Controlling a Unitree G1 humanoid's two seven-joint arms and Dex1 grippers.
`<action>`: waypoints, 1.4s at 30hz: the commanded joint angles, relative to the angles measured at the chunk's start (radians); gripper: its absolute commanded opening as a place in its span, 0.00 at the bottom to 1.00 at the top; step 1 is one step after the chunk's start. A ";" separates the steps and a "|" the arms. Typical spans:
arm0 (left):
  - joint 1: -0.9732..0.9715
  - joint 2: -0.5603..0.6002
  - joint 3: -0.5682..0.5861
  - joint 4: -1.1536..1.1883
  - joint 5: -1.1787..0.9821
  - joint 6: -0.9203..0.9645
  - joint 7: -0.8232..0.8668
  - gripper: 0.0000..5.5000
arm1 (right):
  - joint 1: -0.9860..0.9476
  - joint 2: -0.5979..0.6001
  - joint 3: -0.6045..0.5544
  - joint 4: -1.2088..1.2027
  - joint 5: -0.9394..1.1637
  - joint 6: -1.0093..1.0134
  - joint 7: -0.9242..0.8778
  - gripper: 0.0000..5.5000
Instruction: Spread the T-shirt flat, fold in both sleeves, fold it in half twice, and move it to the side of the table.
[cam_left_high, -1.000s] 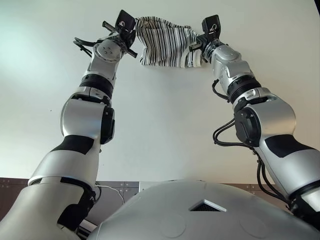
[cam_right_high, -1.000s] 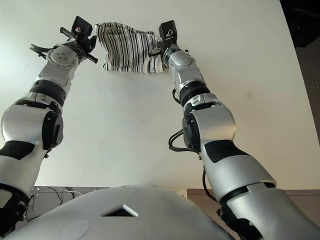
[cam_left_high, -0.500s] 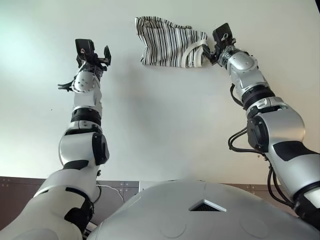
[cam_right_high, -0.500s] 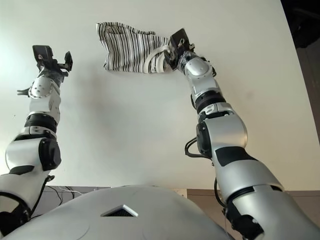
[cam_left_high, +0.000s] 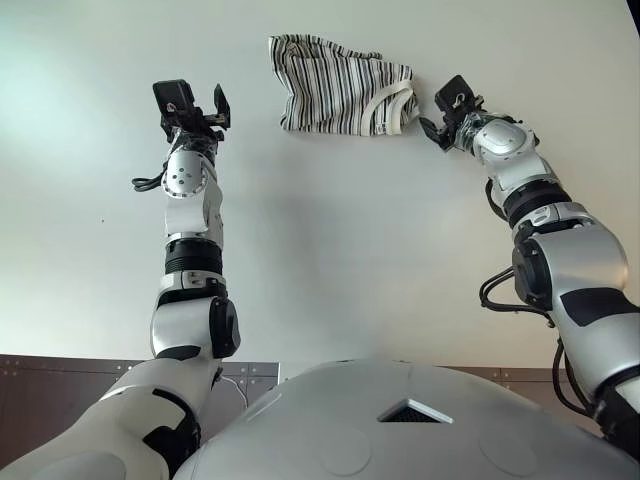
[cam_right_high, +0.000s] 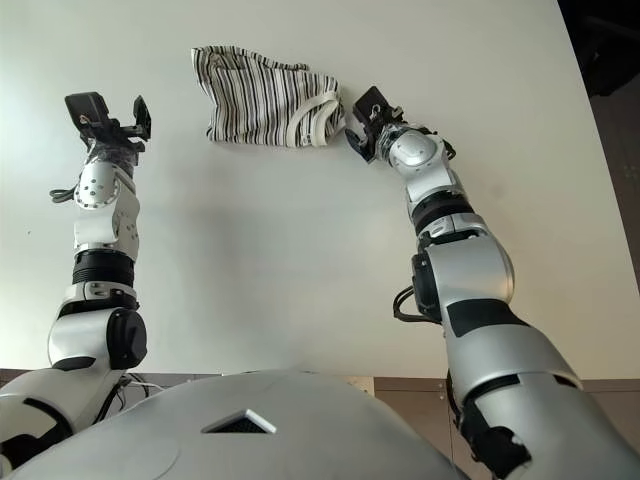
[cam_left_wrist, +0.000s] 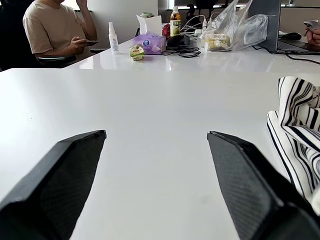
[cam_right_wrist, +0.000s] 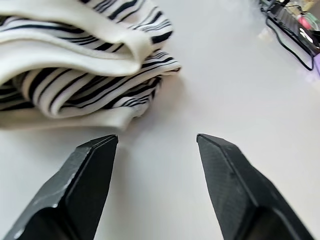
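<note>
Across the whole scene, a white table (cam_left_high: 330, 260), plain and glossy. Toward its far edge, lying flat, the T-shirt (cam_left_high: 340, 90), black-and-white striped, folded into a compact, slightly rumpled rectangle with a white ribbed band curling at the end on the robot's right. To the left of it and well apart, the left gripper (cam_left_wrist: 156, 133), held above the tabletop with fingers spread wide, gripping nothing and touching nothing. Just beside the shirt's right end, the right gripper (cam_right_wrist: 157, 136), fingers likewise parted, empty, tips close to the cloth yet clear of it, bare table in the gap. From the right wrist view, at close range, stacked layers of striped fabric, a thick white hem rolled over the top, and dark cables (cam_right_wrist: 295, 35) off at the far corner. From the left wrist view, only the shirt's striped edge at one side, and beyond the table a second table (cam_left_wrist: 200, 57) carrying a laptop (cam_left_wrist: 280, 25), clear plastic bags (cam_left_wrist: 235, 25), a drink bottle (cam_left_wrist: 175, 14) and a small spray bottle (cam_left_wrist: 113, 37).
</note>
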 joint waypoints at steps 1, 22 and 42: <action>-0.003 -0.028 -0.014 -0.005 0.008 0.008 0.015 0.68 | -0.055 0.040 -0.063 -0.012 0.069 0.011 0.001 0.53; -0.022 -0.057 -0.037 0.091 0.017 -0.050 0.019 0.68 | 0.159 -0.042 0.132 -0.165 -0.001 0.138 0.595 0.53; 0.214 0.005 -0.010 -0.370 0.021 0.161 0.029 0.68 | 0.542 -0.084 0.232 -1.181 0.151 0.627 0.340 0.53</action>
